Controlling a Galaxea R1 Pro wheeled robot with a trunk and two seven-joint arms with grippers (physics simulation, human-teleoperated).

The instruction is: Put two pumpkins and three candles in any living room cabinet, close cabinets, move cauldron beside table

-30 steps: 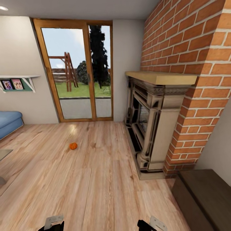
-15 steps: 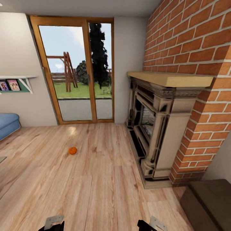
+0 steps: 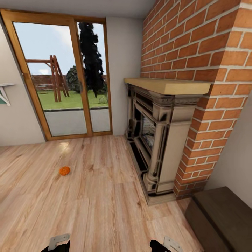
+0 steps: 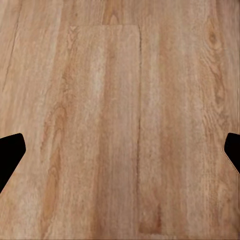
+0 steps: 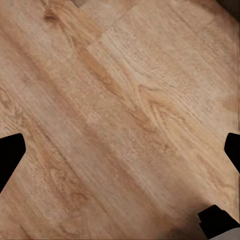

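Camera panned right, pumpkin (image 3: 64, 170) on floor (image 3: 94, 203), cabinet (image 3: 220, 217) nearer

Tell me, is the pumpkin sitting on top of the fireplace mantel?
No, the pumpkin lies on the wooden floor, well apart from the fireplace mantel.

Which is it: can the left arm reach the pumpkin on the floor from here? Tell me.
Probably not. The pumpkin lies well ahead on bare floor; nothing blocks it, but the left tool hangs over floor near the robot.

Both grippers' fingers (image 4: 10, 152) spread wide, holding nothing.
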